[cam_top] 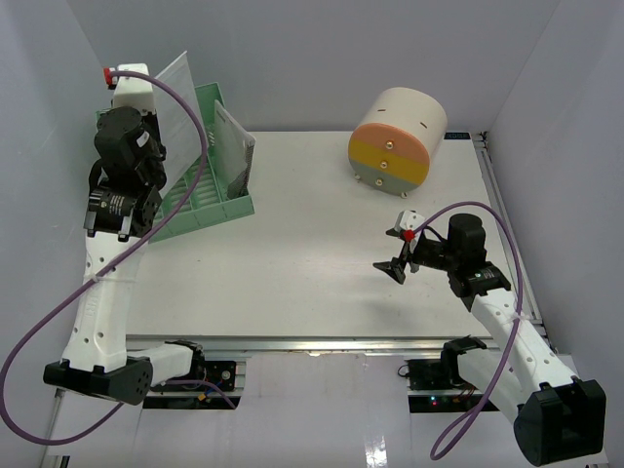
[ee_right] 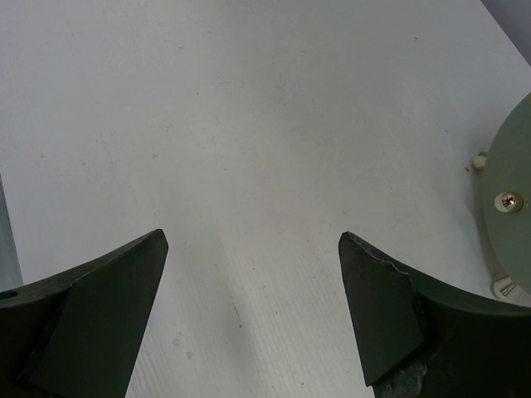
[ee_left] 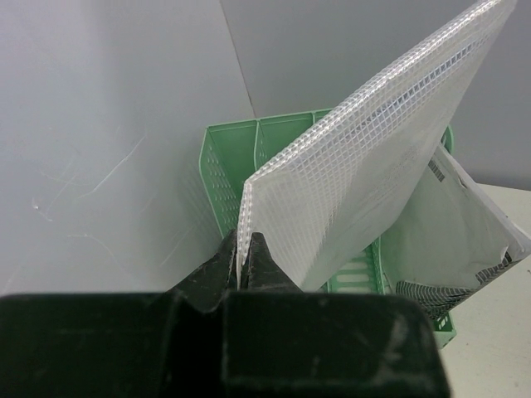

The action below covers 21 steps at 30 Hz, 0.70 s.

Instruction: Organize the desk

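The left arm (cam_top: 97,302) and right arm (cam_top: 522,341) have white shells, black joints and bases, and a purple cable (cam_top: 15,366) each. Each pincer (ee_right: 253,249) has dull black wedge fingers (ee_right: 99,307).

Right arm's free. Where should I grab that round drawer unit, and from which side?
On the round drawer unit, probably pinch the middle knob of its striped front, coming from the near left, where that face points. The drum body looks too wide for the open right gripper to span.

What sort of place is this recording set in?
Probably a lab robot cell, staged as an office: white desk with aluminium rails, plain walls around it, green file rack.
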{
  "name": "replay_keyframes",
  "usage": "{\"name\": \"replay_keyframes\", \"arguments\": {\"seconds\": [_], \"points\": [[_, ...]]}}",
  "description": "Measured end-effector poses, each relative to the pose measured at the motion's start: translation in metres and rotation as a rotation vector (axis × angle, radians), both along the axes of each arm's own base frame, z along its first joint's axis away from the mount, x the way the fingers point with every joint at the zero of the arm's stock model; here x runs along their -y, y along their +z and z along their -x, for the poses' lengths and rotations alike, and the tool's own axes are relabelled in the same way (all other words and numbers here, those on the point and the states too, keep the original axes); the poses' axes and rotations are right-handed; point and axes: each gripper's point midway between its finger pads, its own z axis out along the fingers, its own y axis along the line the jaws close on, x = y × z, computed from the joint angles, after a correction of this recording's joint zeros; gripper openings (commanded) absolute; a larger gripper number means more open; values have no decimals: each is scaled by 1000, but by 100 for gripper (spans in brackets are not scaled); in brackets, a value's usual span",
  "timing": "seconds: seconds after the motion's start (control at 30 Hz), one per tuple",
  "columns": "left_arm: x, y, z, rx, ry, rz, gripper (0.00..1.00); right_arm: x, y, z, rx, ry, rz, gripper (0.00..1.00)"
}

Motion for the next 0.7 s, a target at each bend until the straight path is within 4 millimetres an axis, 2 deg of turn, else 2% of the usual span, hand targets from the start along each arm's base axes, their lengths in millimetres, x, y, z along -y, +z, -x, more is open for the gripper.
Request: {"name": "replay_keyframes", "arguments": {"seconds": [0.17, 0.33, 0.7], "points": [[-5, -6, -4, -15, 19, 13, 0, 0, 0, 0, 0, -1, 0, 90], [-8, -21, -13, -58, 32, 22, 0, 1, 0, -1, 0, -5, 0, 90], [-4, -36, -22, -99, 17, 41, 0, 2, 0, -1, 0, -6, 0, 90]]}}
